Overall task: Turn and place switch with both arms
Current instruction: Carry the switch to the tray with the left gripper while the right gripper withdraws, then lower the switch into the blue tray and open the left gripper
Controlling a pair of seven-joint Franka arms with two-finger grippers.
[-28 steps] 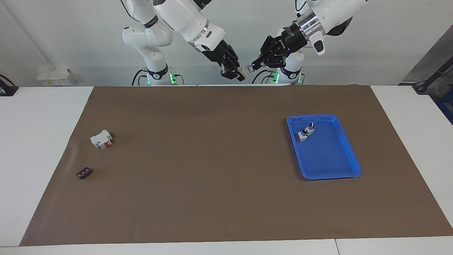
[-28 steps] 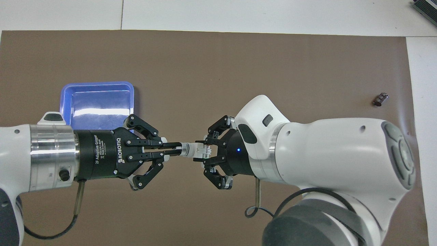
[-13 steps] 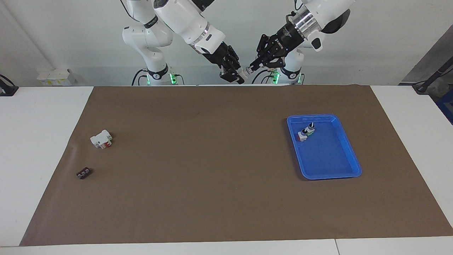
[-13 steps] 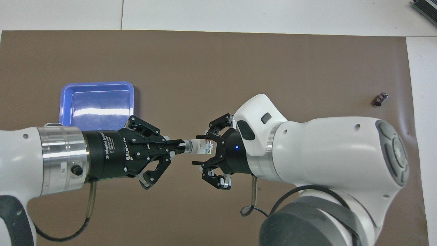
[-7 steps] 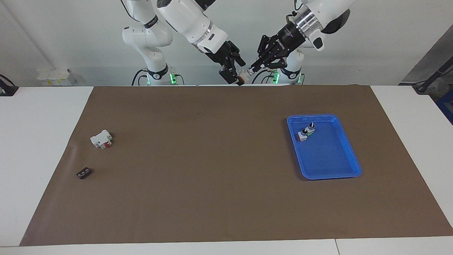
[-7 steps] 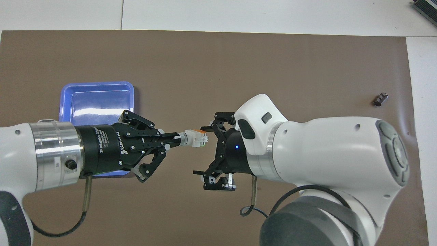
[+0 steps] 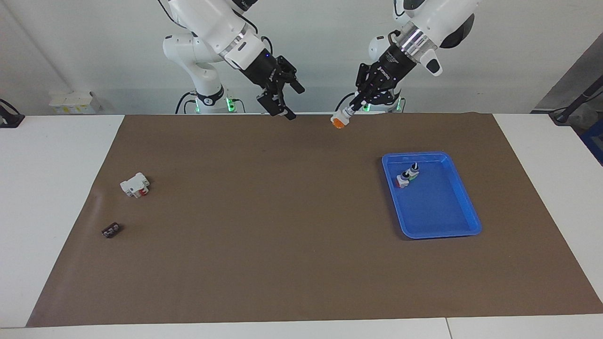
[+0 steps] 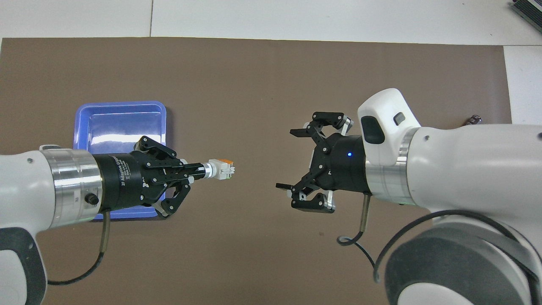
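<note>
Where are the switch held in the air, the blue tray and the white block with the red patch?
switch point(image 8: 221, 169): overhead view, on its white body.
blue tray point(image 7: 464, 202): facing view, on its rim toward the left arm's end.
white block point(image 7: 132, 184): facing view, on its white top.

The switch point(image 7: 339, 121) in my left gripper point(image 8: 199, 170) has a white body, an orange-red base and a silver collar. Both my grippers are black; my right gripper point(image 7: 286, 100) shows a small blue light on its black wrist in the overhead view. My arms are white with silver rings. The mat point(image 7: 282, 263) beneath is plain brown on a white table point(image 7: 47, 188). On the mat sits a bright blue tray point(image 7: 464, 226), and in the tray are two small white switches point(image 7: 408, 177), one green-based, one red-based. Well apart from the tray lie a white block point(image 7: 134, 184) with a red patch and a small black piece point(image 7: 110, 230).
</note>
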